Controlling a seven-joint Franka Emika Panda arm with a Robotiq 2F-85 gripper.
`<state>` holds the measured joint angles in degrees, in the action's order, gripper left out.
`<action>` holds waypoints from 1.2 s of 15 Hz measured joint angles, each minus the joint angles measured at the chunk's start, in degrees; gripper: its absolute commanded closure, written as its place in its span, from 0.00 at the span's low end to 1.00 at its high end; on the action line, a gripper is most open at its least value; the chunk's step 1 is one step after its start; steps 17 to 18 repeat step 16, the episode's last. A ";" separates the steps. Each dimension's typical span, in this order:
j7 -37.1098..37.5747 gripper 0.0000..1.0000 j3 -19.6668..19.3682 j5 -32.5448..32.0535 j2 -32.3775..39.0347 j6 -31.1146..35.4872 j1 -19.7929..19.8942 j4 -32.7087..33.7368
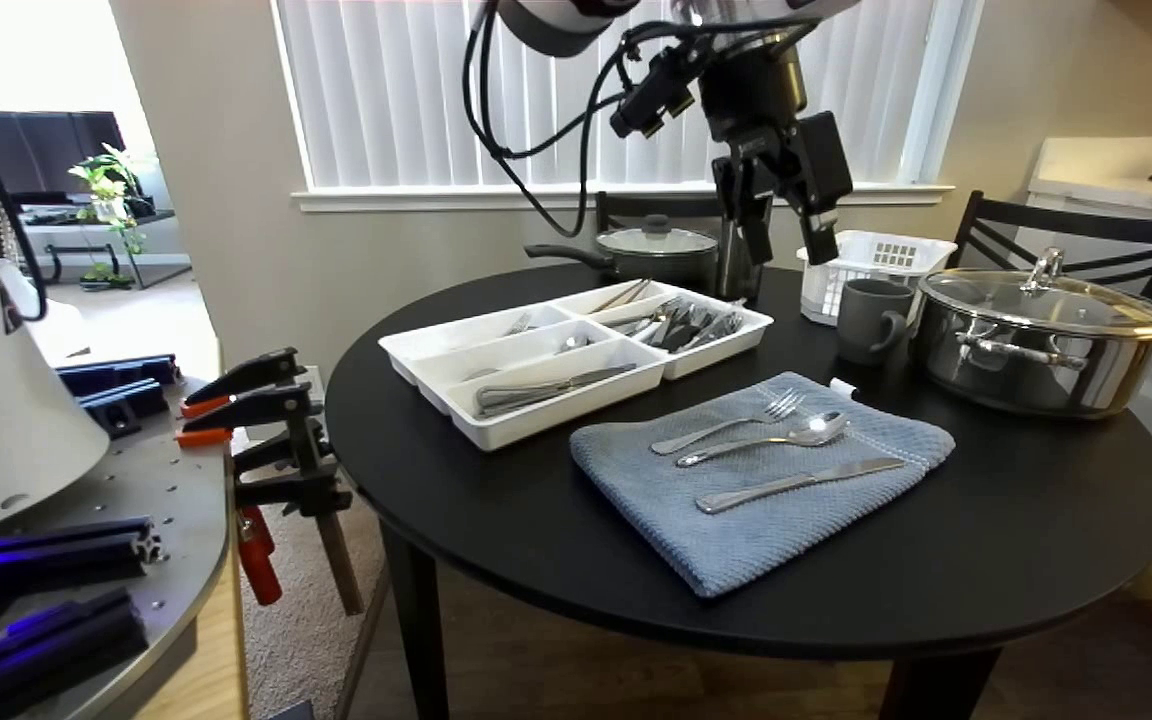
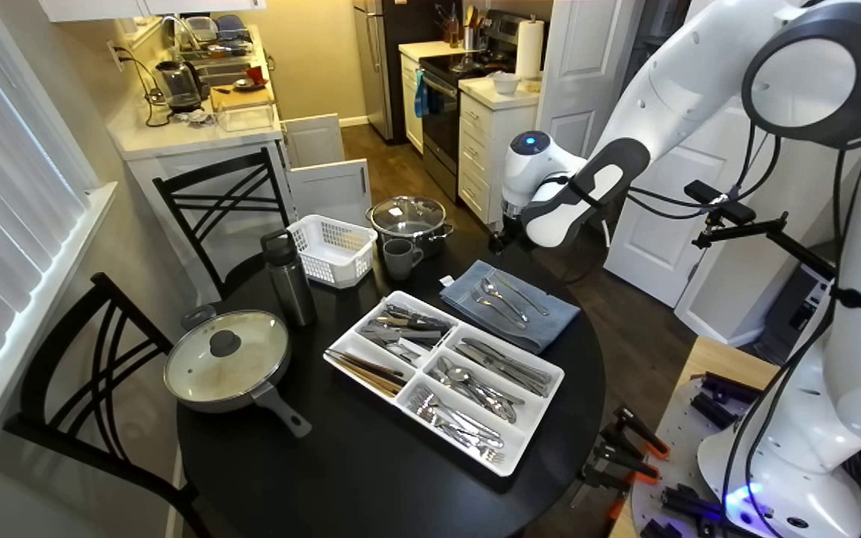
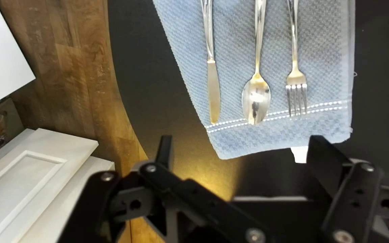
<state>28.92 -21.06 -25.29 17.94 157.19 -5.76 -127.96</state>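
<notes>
Wrist view: gripper (image 3: 241,138) comes in along the lower frame, fingers spread wide, nothing between them. Folded blue towel (image 3: 275,50) takes upper centre to upper right, on the black table (image 3: 137,67). On the towel, left to right: table knife (image 3: 213,89), spoon (image 3: 256,98), fork (image 3: 295,81). Side by side, not touching, handles running out the top of frame. White tag (image 3: 300,154) pokes out of the towel's lower edge, near the right-hand fingertip in frame.

In an exterior view: gripper hangs upper right of centre, fingers down, apart and unloaded. Towel and its three pieces lower right of centre. White cutlery tray (image 1: 576,405) mid-frame; grey mug (image 1: 871,310), lidded steel pot (image 1: 1046,350) and white basket (image 1: 821,300) to the right.

In an exterior view: robot arm (image 2: 670,90) partly covers the gripper, right of centre; can't read the fingers here. Lidded frying pan (image 2: 206,366) left, steel bottle (image 2: 290,284) upper left of centre. Towel just beside the tray.

Step, my read: unloaded hover, no grasp made. A move onto the cutlery would call for shifting toward the top of the wrist frame, squaring across one handle, descending gently. Thin, flat pieces; cloth could get pinched.
</notes>
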 measured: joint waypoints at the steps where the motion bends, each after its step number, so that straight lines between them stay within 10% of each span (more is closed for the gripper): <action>1: 0.82 0.00 -0.23 -0.52 -1.15 1.48 0.00 -1.30; 18: 3.25 0.00 -1.23 -2.17 -4.50 5.04 -0.09 -4.99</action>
